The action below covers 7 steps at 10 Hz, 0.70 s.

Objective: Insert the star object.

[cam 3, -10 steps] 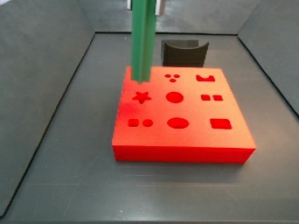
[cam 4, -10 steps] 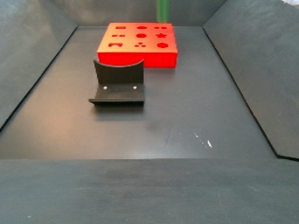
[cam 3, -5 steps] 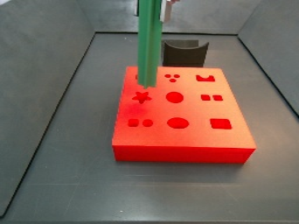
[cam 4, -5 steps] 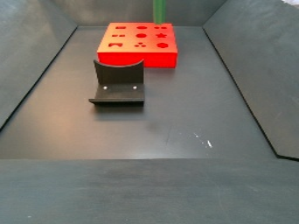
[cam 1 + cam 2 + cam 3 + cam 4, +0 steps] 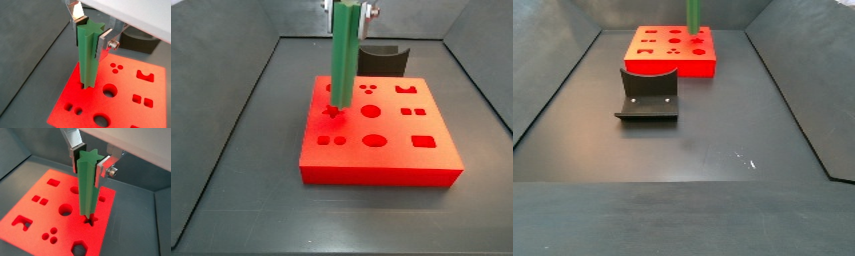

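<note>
The star object [image 5: 342,55] is a long bright-green ridged rod, held upright. My gripper [image 5: 91,31] is shut on its upper end, silver fingers [image 5: 103,169] on both sides, and shows in both wrist views [image 5: 89,160]. In a side view the gripper [image 5: 353,8] is at the frame's top edge. The red block [image 5: 385,162] lies on the floor with several shaped holes. The rod's lower tip hovers just above the star hole [image 5: 87,221] in both wrist views [image 5: 85,86]. How high the tip hovers cannot be told. In a side view only the rod's lower part [image 5: 692,15] shows over the red block [image 5: 667,66].
The dark grey fixture [image 5: 647,95] with a curved upright stands on the floor beside the red block; it also shows behind the block in a side view [image 5: 381,58]. Grey walls [image 5: 225,110] slope up around the dark floor [image 5: 714,150].
The gripper has carried the rod a little sideways and down. Its tip now hovers just above the star hole.
</note>
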Motion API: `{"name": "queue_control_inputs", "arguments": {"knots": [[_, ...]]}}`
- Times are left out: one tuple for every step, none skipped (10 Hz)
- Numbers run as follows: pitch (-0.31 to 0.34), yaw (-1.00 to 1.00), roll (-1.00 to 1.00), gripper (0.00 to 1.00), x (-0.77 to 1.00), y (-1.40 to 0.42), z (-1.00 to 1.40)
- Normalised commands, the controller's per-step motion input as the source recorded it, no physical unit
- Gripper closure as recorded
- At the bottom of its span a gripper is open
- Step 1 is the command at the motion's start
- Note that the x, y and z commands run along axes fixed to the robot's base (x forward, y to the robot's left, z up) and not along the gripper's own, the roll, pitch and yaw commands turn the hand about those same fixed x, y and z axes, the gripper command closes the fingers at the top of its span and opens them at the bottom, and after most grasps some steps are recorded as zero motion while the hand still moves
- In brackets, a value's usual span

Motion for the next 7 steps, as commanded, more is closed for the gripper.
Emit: {"name": "queue_control_inputs", "arguments": {"knots": [[0.0, 0.39, 0.0, 1.0, 0.0, 0.08, 0.0], [0.0, 0.17, 0.12, 1.0, 0.0, 0.07, -0.12], [0.0, 0.08, 0.27, 1.0, 0.0, 0.06, -0.28], [0.0, 0.08, 0.32, 1.0, -0.08, 0.03, -0.3], [0.0, 0.12, 0.2, 1.0, -0.15, 0.01, -0.16], [0.0, 0.19, 0.05, 1.0, -0.15, 0.0, 0.0], [-0.017, 0.19, 0.0, 1.0, -0.07, -0.05, 0.0]]}}
